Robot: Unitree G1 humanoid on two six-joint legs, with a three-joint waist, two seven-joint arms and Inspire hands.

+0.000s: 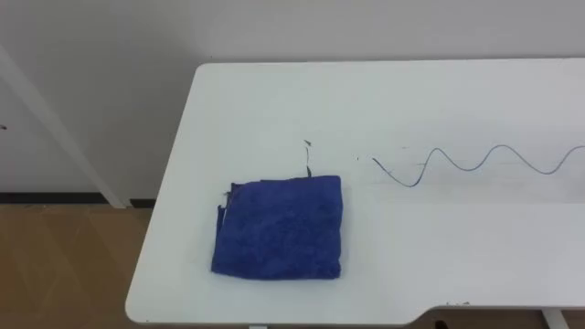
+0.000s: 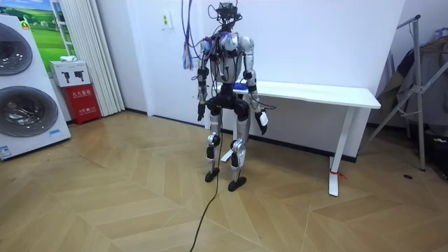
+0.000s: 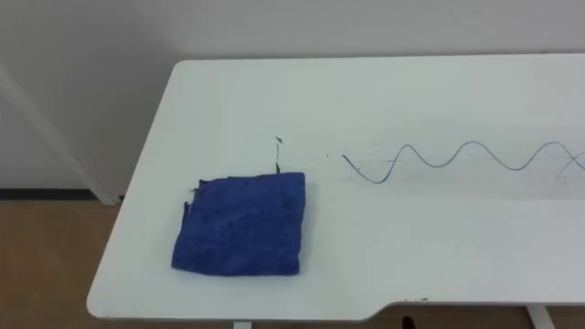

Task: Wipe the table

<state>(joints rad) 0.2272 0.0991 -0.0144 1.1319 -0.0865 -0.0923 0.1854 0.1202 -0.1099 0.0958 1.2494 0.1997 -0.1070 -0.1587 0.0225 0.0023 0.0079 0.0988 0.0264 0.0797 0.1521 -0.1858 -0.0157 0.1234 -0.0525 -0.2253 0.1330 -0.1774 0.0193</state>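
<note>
A folded blue cloth (image 1: 280, 228) lies flat near the left front corner of the white table (image 1: 475, 247). A wavy blue pen line (image 1: 475, 164) runs across the tabletop to the right of the cloth. A small dark mark (image 1: 308, 146) sits just behind the cloth. In the room view I stand at the table's (image 2: 329, 92) left end, facing it. My left hand (image 2: 201, 110) and right hand (image 2: 262, 123) hang low at my sides, away from the cloth.
A wall stands right behind the table. Washing machines (image 2: 21, 91) and a red box (image 2: 82, 103) are at the room view's left. A metal stand (image 2: 418, 87) is at its right. Wooden floor lies open behind me.
</note>
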